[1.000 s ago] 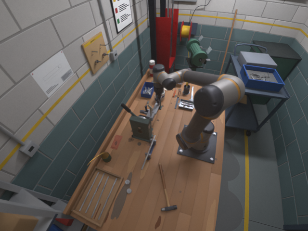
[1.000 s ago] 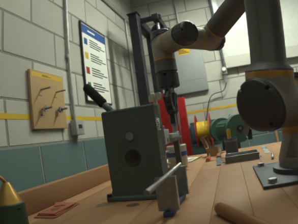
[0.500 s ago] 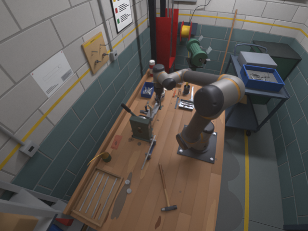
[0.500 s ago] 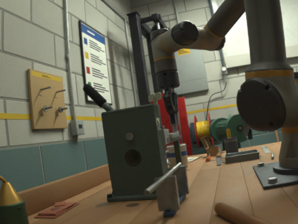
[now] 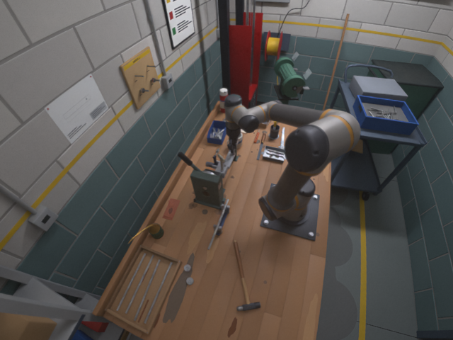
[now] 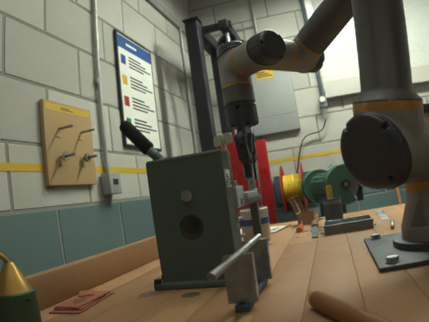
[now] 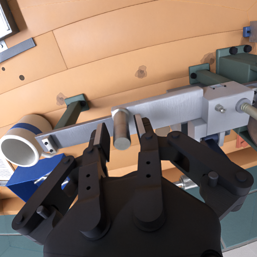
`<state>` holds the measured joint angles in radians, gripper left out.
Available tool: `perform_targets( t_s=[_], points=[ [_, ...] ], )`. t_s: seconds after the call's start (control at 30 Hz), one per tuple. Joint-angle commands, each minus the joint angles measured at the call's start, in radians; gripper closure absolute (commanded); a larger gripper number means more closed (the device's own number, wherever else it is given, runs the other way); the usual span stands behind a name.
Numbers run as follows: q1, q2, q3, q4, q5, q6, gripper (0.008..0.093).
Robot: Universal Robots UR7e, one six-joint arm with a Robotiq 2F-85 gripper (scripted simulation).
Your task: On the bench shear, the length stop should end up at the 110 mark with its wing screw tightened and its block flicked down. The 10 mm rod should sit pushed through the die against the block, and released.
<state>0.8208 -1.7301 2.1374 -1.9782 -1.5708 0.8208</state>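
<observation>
A short grey peg (image 7: pixel 121 131) stands up from the length stop's grey bar (image 7: pixel 153 112), and it sits between the fingers of my gripper (image 7: pixel 119 134), which is open and holds nothing. The bar runs back from a grey carriage block close to the green bench shear (image 5: pixel 207 186) (image 6: pixel 194 216) toward the white and blue cup. My gripper (image 6: pixel 248 161) hangs straight down behind the shear (image 5: pixel 231 146). A steel rod (image 6: pixel 234 256) (image 5: pixel 218 223) rests on a grey support in front of the shear's die hole (image 6: pixel 191 227), outside it.
Behind the shear stand a white and blue cup (image 7: pixel 20 141), a blue parts bin (image 5: pixel 216 131) and a red cabinet (image 5: pixel 245 55). A hammer (image 5: pixel 243 278) and a tray of rods (image 5: pixel 144 289) lie toward the bench's front. The arm's base (image 5: pixel 291 216) is to the right.
</observation>
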Motion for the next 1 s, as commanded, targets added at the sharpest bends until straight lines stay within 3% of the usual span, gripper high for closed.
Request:
perform_targets(
  t_s=[0.0,0.53,0.97],
  points=[
    [0.000,0.000,0.000,0.000,0.000,0.000,0.0634],
    [0.000,-0.006,-0.010,0.014,0.000,0.000,0.0634],
    [0.000,-0.040,-0.085,0.123,0.000,0.000,0.0634]
  ],
)
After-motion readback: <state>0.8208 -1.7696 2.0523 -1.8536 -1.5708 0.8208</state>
